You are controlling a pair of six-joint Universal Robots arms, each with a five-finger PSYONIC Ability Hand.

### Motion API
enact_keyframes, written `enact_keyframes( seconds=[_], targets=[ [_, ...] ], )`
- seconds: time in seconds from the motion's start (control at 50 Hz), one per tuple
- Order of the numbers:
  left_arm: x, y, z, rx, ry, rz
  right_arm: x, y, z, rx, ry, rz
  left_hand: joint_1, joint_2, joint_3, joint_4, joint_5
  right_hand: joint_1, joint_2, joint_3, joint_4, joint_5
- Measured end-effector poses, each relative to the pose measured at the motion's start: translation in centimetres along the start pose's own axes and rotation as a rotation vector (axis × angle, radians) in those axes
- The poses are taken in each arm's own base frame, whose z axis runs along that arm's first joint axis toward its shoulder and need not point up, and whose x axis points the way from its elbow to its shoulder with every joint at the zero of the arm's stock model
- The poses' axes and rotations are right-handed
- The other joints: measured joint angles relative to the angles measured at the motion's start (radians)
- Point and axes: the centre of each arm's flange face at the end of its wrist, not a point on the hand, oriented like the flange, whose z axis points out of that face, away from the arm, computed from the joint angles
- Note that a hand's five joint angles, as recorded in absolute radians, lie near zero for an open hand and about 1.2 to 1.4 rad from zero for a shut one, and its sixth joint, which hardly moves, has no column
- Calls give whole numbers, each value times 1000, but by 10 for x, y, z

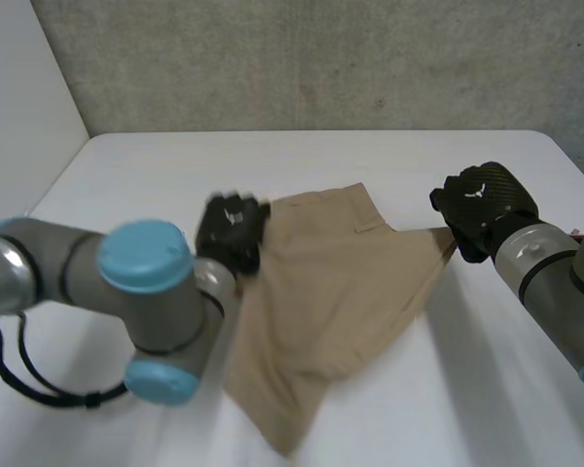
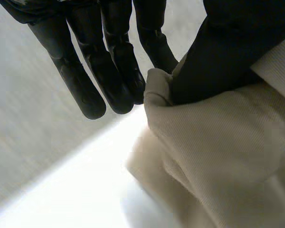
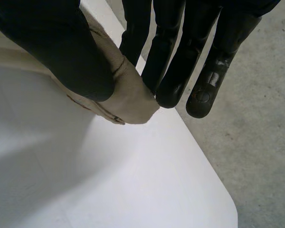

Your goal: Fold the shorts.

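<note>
Shorts: We see tan shorts (image 1: 341,292) spread near the middle of the white counter (image 1: 146,175), stretched between the two hands. One narrow end points toward the counter's near edge. We cannot tell how much of the cloth rests flat.

Left hand: The left hand (image 1: 231,232) is at the shorts' far left corner, just ahead of the left arm (image 1: 146,292) and its light-blue cap.

Left fingers: In the left wrist view we see the fingers (image 2: 88,90) straight and side by side. The thumb (image 2: 218,61) presses a bunched fold of the shorts (image 2: 228,147) against them. They are clamped on the cloth at that corner.

Right hand: The right hand (image 1: 482,206) is at the shorts' right corner, where the cloth draws out to a point.

Right fingers: In the right wrist view we see the fingers (image 3: 175,80) straight and close together. The thumb (image 3: 61,52) bears down on the corner of the shorts (image 3: 133,102) and pinches it against them. They too are clamped on the cloth.

Hands: We see them well apart, one at each end of the shorts' far edge.

Counter: In the right wrist view its rounded corner (image 3: 218,209) lies past the fingertips, with grey floor (image 3: 261,142) beside it.

Wall: We see a grey wall (image 1: 321,58) behind the counter's far edge.
</note>
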Motion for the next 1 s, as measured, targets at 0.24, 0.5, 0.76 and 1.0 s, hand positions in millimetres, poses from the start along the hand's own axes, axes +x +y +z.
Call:
enact_keyframes(
  seconds=[0.24, 0.5, 0.76, 1.0],
  targets=[
    [-72, -84, 60, 471, -54, 167, -35, -17, -18, 72, -83, 176, -1, 2, 4, 4, 0, -1, 0, 0, 5, 7],
    [-49, -9, 66, 377, 81, 190, -97, -8, -14, 50, -232, 381, -872, -928, -920, -929, -883, -1, 0, 7, 5, 19],
    [-76, -7, -36, -17, -53, 98, -93, 2, -8, 7, -159, 382, -872, -928, -920, -929, -883, -1, 0, 7, 5, 19],
    [-98, 12, -103, -269, -125, -56, -89, 3, -7, 4, -148, 425, -624, -699, -692, -692, -637, -1, 0, 7, 5, 19]
  ],
)
